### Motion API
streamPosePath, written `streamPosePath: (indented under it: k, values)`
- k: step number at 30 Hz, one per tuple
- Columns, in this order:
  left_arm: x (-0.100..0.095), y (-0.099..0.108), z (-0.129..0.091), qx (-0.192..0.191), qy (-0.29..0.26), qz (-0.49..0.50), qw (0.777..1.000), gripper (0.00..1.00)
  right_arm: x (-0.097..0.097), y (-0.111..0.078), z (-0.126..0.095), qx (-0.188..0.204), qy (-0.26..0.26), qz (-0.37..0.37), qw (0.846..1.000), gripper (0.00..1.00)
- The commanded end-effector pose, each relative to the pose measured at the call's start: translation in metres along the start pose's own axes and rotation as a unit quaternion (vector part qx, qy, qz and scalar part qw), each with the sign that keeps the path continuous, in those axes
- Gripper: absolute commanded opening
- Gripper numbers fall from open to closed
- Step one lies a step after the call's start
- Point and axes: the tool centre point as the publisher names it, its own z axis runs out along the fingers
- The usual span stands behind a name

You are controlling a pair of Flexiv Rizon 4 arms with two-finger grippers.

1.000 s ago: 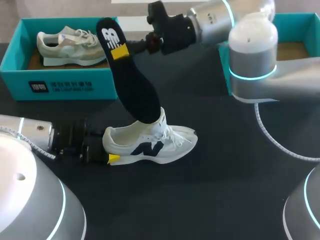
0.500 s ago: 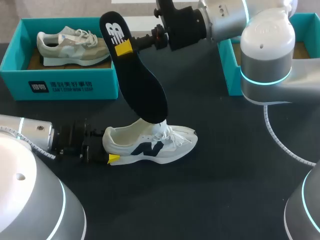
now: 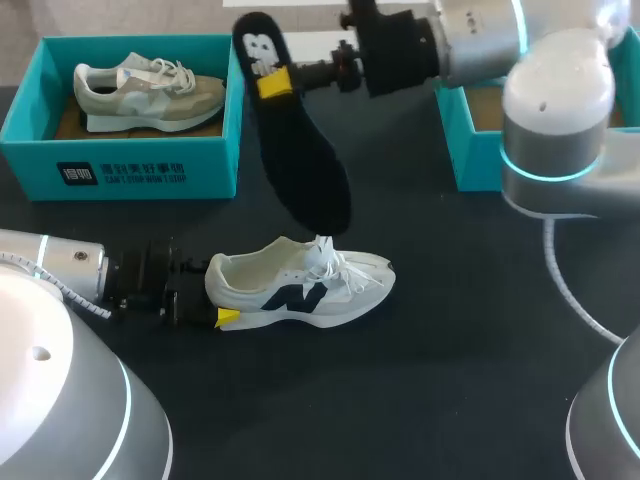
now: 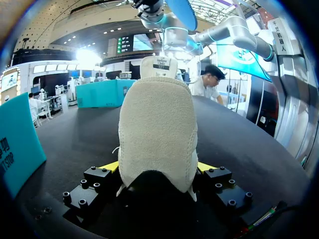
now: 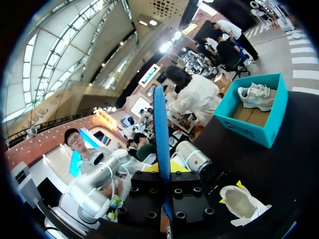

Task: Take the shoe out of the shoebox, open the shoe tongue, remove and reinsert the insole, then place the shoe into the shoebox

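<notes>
Black insole (image 3: 300, 150) hangs clamped at its heel end between your right gripper's (image 3: 275, 82) fingers, toe end down, just above the white shoe's (image 3: 300, 285) tongue. Your left gripper (image 3: 218, 292) pinches that shoe's heel from both sides. The shoe stands upright on the table (image 3: 450, 350), toe ahead of the fingers.

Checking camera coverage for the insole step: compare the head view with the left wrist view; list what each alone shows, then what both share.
Head view only: the black insole, full length, above the white shoe, held by the right gripper, and the second shoe lying in the left shoebox. Left wrist view only: the white shoe's heel end-on, a yellow fingertip against each side. Both: the white shoe, the left gripper at its heel, the left shoebox's wall.
</notes>
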Motion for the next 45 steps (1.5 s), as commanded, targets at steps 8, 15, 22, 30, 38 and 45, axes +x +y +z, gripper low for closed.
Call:
streamPosePath:
  k: [8, 15, 22, 30, 38, 45]
  values:
    - [0.002, 0.005, 0.005, 0.000, 0.000, 0.000, 1.000, 0.00, 0.031, -0.023, -0.058, -0.044, -0.005, 0.031, 0.999, 0.00]
    - [0.002, 0.005, 0.005, 0.000, 0.000, 0.000, 1.000, 0.00, 0.061, -0.028, -0.052, -0.100, 0.025, 0.090, 0.991, 0.00]
    - [0.002, 0.005, 0.005, 0.000, 0.000, 0.000, 1.000, 0.00, 0.080, -0.033, -0.041, -0.125, 0.059, 0.105, 0.985, 0.00]
    - [0.002, 0.005, 0.005, 0.000, 0.000, 0.000, 1.000, 0.00, 0.102, -0.039, -0.047, -0.128, 0.058, 0.112, 0.984, 0.00]
    - [0.002, 0.005, 0.005, 0.000, 0.000, 0.000, 1.000, 0.00, 0.118, -0.048, -0.057, -0.119, 0.037, 0.117, 0.985, 0.00]
    - [0.002, 0.005, 0.005, 0.000, 0.000, 0.000, 1.000, 0.00, 0.129, -0.054, -0.062, -0.120, 0.026, 0.120, 0.985, 0.00]
